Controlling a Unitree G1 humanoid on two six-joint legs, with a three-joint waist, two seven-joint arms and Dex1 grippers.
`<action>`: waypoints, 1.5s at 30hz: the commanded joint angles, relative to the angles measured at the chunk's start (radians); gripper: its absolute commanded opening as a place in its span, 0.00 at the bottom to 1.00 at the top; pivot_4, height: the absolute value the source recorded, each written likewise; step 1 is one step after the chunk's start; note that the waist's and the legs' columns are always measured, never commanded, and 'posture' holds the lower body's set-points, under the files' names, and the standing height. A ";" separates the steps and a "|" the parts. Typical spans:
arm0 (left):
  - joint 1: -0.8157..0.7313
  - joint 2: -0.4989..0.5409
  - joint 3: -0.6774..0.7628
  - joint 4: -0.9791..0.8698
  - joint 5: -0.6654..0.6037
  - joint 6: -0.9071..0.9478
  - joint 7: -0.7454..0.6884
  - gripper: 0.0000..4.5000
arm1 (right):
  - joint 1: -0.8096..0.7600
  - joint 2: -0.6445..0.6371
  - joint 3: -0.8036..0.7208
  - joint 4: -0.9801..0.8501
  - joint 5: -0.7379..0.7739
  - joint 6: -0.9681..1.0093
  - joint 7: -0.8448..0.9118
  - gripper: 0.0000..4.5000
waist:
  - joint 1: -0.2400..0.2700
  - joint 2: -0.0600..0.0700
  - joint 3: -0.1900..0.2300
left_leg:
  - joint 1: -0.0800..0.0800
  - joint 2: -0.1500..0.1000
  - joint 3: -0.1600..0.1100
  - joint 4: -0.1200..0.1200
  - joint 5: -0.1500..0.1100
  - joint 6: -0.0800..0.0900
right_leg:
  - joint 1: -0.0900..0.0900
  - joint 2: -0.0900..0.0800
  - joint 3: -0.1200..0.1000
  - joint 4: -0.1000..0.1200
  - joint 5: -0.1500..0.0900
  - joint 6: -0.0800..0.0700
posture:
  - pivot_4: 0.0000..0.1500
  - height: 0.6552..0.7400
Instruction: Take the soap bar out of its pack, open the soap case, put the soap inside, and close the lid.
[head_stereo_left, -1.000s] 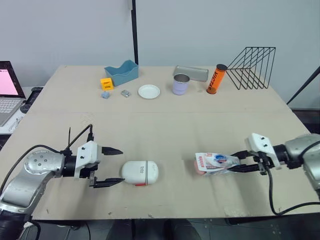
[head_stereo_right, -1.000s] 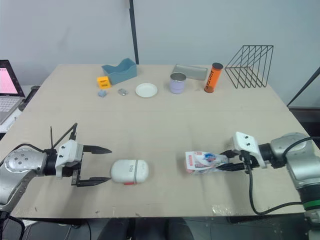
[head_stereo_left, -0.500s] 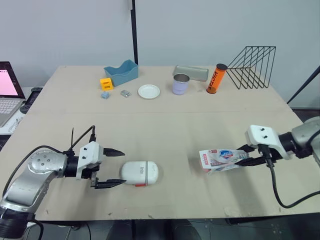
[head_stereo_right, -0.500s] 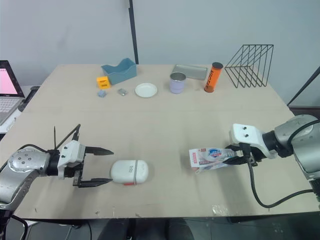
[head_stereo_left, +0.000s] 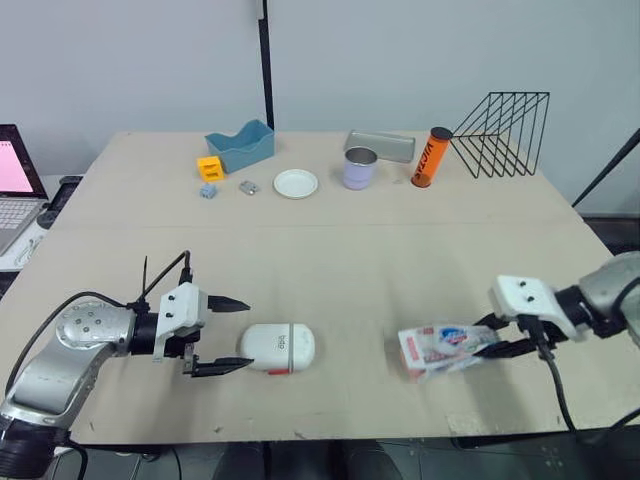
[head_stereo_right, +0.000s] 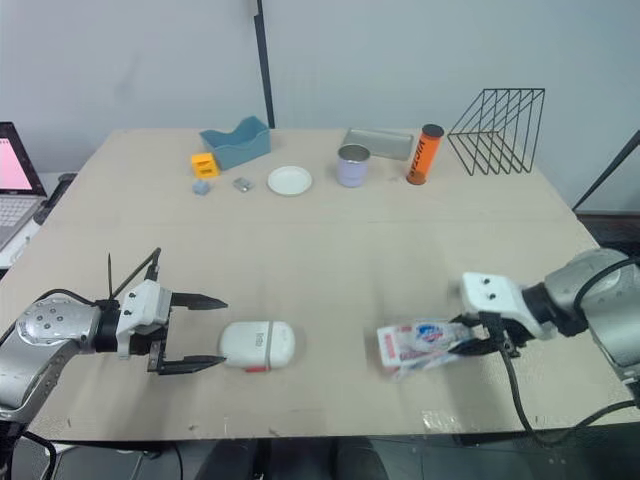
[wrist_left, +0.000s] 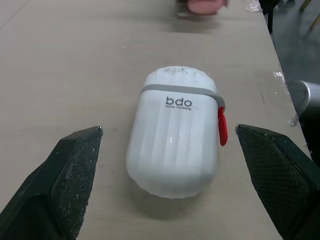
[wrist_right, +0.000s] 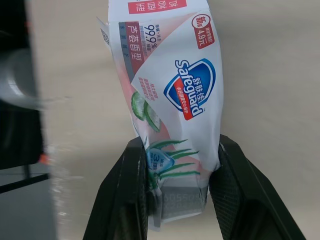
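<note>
Soap pack (head_stereo_left: 440, 345) clamped in right gripper (head_stereo_left: 487, 338), well right of soap case (head_stereo_left: 277, 347); left gripper (head_stereo_left: 243, 334) spread wide, empty, just left of it.

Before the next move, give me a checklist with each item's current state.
1. Grip: right gripper clamped on the soap pack: ok, both fingers pinch its end.
2. Unpacking: soap bar out of the pack: cannot tell.
3. Lid: soap case opened: not ok, it lies shut, with the red latch on its side.
4. Free hand: left gripper open: ok, fingers spread wide.
5. Alignment: left gripper faces the case with one finger to each side: ok, not touching it.
</note>
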 joint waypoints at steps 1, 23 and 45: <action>-0.010 0.007 0.012 -0.030 -0.009 0.004 0.004 1.00 | -0.025 -0.016 -0.029 0.036 -0.034 -0.047 -0.025 0.36 | -0.001 0.000 0.000 | 0.001 0.000 0.001 0.001 0.000 0.000 | 0.000 0.000 0.001 0.000 0.000 -0.002 | 1.00 0.99; 0.010 0.012 0.038 -0.021 -0.003 -0.013 0.002 1.00 | -0.084 0.025 -0.024 0.141 -0.047 -0.113 -0.010 0.36 | 0.000 0.000 -0.002 | 0.003 0.005 0.011 0.002 -0.004 0.000 | -0.001 0.001 0.002 0.000 -0.002 -0.002 | 1.00 0.99; 0.002 -0.003 0.021 0.038 0.009 -0.053 -0.010 1.00 | -0.241 0.060 -0.087 0.578 -0.199 -0.099 -0.375 0.36 | -0.003 -0.001 -0.004 | 0.004 0.005 0.013 0.003 -0.004 0.000 | -0.001 0.001 0.003 0.000 0.000 -0.004 | 1.00 0.99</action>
